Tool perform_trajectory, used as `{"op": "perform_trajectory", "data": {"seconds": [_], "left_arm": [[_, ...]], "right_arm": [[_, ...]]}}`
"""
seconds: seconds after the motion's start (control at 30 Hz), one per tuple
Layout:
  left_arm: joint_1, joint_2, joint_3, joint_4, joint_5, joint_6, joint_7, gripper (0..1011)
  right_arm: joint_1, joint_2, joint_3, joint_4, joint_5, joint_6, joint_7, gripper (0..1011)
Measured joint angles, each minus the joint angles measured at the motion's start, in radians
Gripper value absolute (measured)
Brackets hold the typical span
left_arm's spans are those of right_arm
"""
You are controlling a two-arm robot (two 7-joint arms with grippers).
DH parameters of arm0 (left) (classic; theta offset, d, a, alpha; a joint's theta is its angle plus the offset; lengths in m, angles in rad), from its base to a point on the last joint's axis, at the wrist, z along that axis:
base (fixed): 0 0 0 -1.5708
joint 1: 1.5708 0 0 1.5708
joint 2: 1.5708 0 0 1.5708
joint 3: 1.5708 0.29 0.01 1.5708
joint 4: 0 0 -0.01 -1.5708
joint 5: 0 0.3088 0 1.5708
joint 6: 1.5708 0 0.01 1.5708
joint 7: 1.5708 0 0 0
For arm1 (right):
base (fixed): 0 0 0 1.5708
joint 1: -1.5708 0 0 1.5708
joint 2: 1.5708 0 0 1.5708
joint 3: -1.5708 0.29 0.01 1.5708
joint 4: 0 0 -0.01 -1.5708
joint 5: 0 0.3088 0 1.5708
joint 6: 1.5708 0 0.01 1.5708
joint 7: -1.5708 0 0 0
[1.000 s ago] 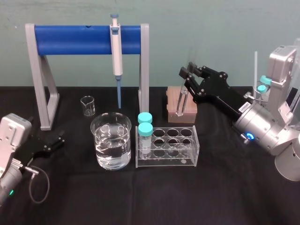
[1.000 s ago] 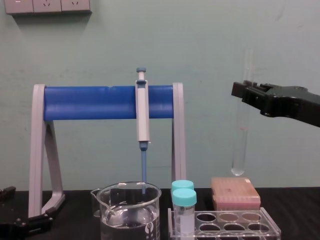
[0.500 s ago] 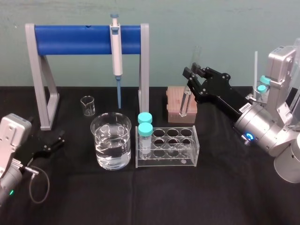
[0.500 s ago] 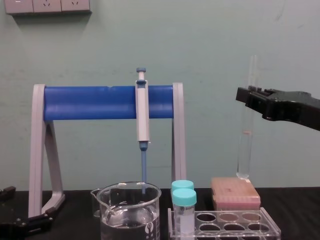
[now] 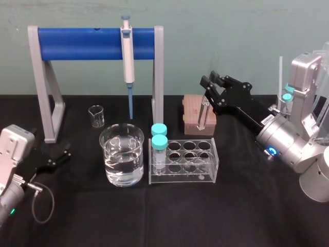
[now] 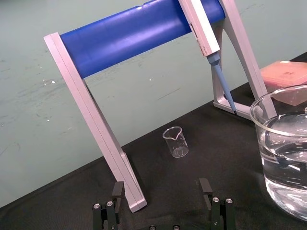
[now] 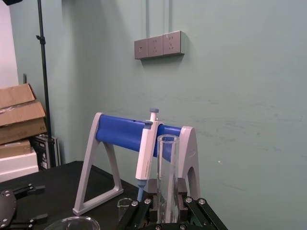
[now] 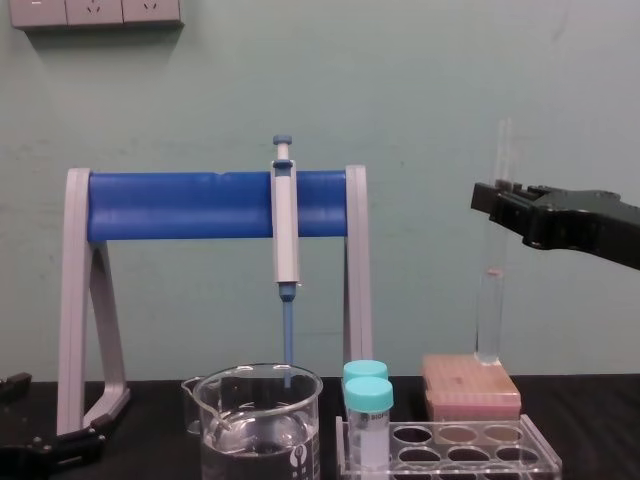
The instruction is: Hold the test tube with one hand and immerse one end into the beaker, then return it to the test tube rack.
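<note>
My right gripper [image 5: 208,82] [image 8: 498,200] is shut on the test tube [image 5: 204,114] [image 8: 490,300], a long clear tube held upright in the air behind the right end of the test tube rack [image 5: 205,172] [image 8: 530,440]. Its round bottom hangs just above the pink box. In the right wrist view the tube [image 7: 167,167] rises between the black fingers [image 7: 139,211]. The beaker [image 5: 122,154] [image 8: 260,420] [image 6: 283,158], part full of clear liquid, stands left of the rack. My left gripper [image 5: 56,157] [image 6: 160,211] rests open at the table's left.
A grey stand with a blue bar [image 5: 87,43] holds a pipette [image 5: 127,51] behind the beaker. A small glass beaker [image 5: 96,116] sits under it. Two teal-capped tubes [image 5: 159,135] stand in the rack's left end. The pink box [image 5: 193,110] is behind the rack.
My right gripper has lowered the test tube a little and shifted it slightly to the right. The left arm has not moved.
</note>
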Motion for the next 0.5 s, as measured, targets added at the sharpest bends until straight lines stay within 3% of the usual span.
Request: {"op": "perform_trajectory", "data": {"seconds": [0.5], "left_arm": [[0.000,0.000,0.000,0.000,0.000,0.000,0.000,1000]], "right_arm": [[-0.001,-0.005,-0.003,0.005,-0.003,0.002,0.004,226]]}}
